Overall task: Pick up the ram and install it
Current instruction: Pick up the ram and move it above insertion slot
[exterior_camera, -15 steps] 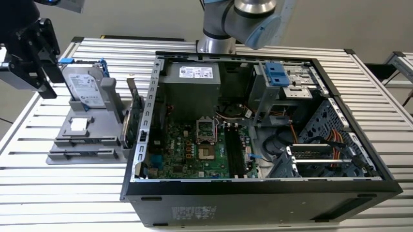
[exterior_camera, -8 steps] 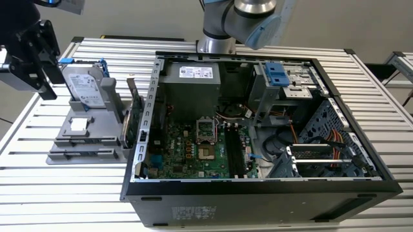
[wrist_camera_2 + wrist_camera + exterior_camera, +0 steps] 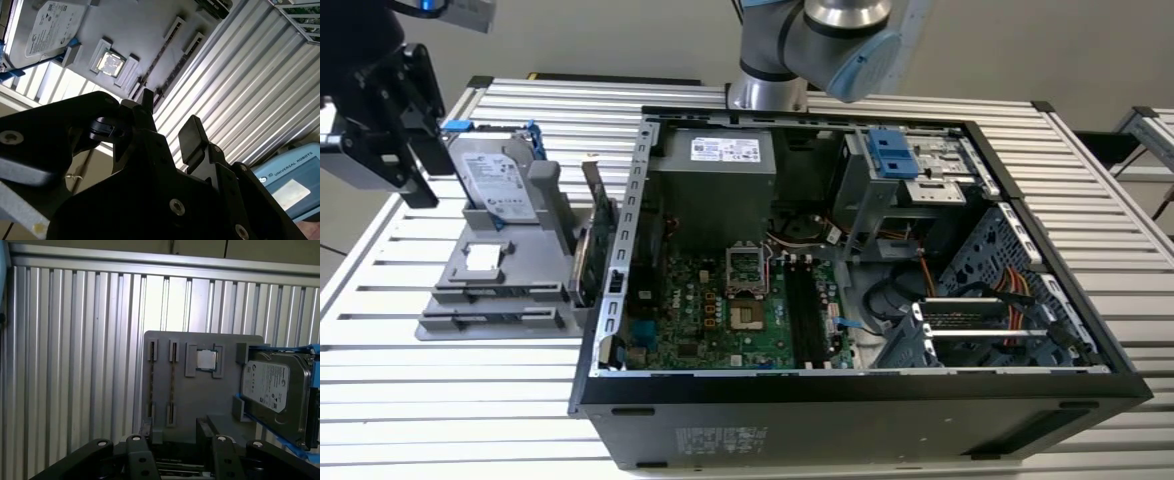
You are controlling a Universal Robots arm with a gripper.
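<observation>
Pincer (image 3: 176,429) open and empty in the first wrist view, my two fingers spread and pointing toward the grey holder (image 3: 200,400) on the desk (image 3: 75,365). The ram (image 3: 172,385), as I judge it, is the thin strip standing edge-on in the holder's clips, with a second strip like it just beside. The hard drive (image 3: 272,390) stands near, beyond the chip (image 3: 206,360). My worry is that closing off-centre could catch both strips or a clip, and so thin an edge could slip or tilt in my grip.

In the second wrist view the gap between my fingers (image 3: 192,135) is plain. Nothing is in it, and the strips lie beyond, not yet between them.

In the exterior view my pincer hangs at the far end of the holder, at the exterior view's left of the open case (image 3: 854,390). The case wall and an upright card (image 3: 583,255) stand between holder and motherboard (image 3: 707,310). A carried stick could knock either, and a skewed one would jam in the black slots (image 3: 803,315).
</observation>
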